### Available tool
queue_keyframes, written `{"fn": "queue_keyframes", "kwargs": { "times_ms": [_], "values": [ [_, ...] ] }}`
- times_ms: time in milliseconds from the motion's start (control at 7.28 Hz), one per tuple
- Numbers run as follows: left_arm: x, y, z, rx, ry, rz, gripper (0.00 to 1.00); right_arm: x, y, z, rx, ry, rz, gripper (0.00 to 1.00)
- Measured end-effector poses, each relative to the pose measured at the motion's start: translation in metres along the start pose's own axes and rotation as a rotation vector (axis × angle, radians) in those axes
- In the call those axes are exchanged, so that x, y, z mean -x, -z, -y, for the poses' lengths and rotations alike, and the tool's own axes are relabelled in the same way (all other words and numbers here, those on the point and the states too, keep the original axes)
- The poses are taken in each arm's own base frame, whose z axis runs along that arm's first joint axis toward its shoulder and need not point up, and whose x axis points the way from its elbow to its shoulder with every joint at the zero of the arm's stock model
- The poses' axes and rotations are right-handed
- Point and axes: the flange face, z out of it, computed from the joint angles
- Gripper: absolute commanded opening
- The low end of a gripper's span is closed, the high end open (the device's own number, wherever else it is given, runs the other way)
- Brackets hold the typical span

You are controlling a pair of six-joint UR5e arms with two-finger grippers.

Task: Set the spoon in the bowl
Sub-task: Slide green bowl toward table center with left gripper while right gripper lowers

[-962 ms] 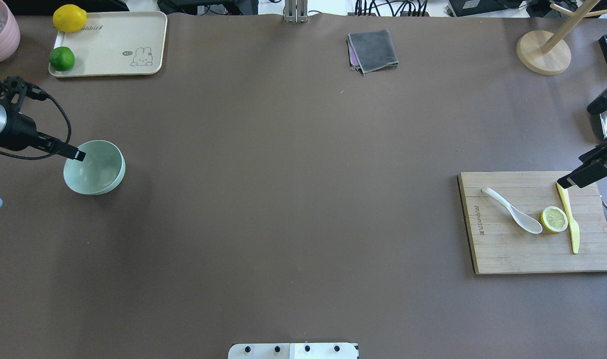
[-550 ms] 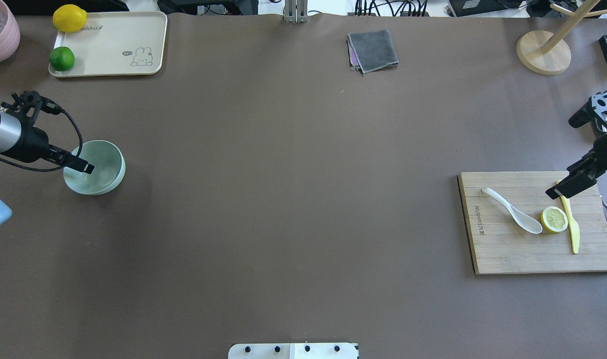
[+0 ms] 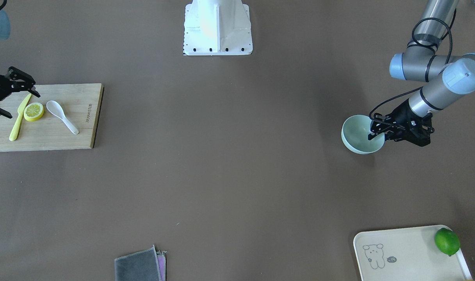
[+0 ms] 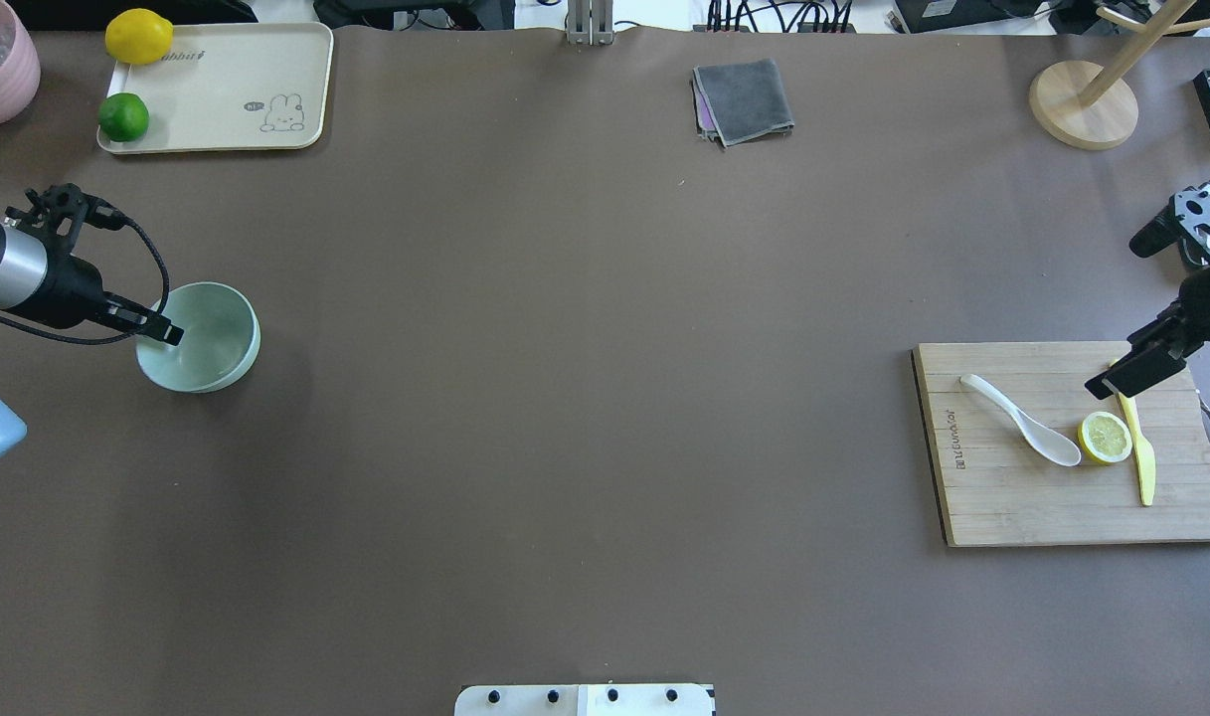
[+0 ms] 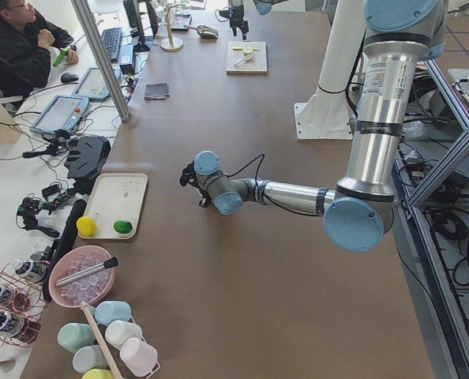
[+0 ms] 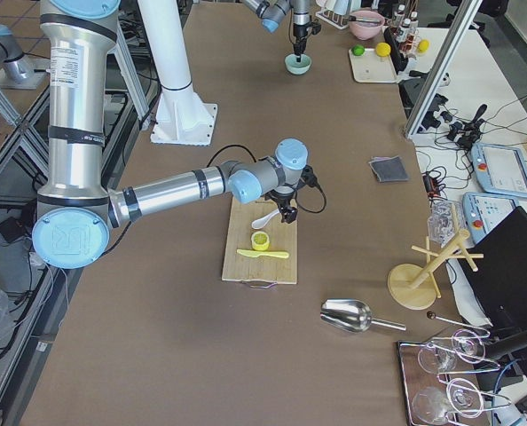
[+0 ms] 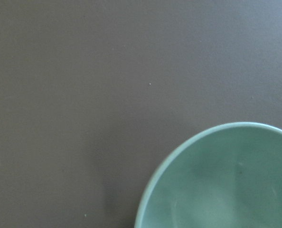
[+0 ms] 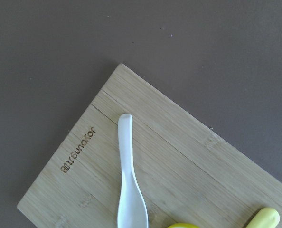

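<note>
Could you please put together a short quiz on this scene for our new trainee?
1. True or false: the spoon already lies in the bowl.
2. What lies between the spoon and the knife on the board? A) a lime B) a lemon slice C) a cloth
3. Fill in: the ____ gripper is at the bowl's rim.

Key: 1 false, the spoon is on the board; 2 B; 3 left gripper.
</note>
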Motion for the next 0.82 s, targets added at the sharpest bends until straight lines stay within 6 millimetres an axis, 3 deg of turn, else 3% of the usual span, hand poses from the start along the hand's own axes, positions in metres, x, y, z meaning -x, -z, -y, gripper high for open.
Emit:
{"fn": "queue_keyframes", "kwargs": {
  "times_ms": [137,275,412,824],
  "values": [
    [-0.012,0.007,0.007,-0.017,0.086,-0.015,0.0,0.0,0.0,0.001,-0.001,-0.011,-0.003,1.0],
    [-0.037,0.018,0.022,-0.046,0.183,-0.044,0.0,0.001,0.0,0.002,-0.002,-0.018,-0.007,1.0],
    [-0.073,0.026,0.043,-0.067,0.27,-0.085,0.0,0.003,-0.002,0.005,-0.001,-0.017,-0.009,1.0],
    [-0.185,0.02,0.096,-0.067,0.369,-0.134,0.0,0.016,-0.014,0.015,0.005,0.0,-0.039,1.0]
  ]
}}
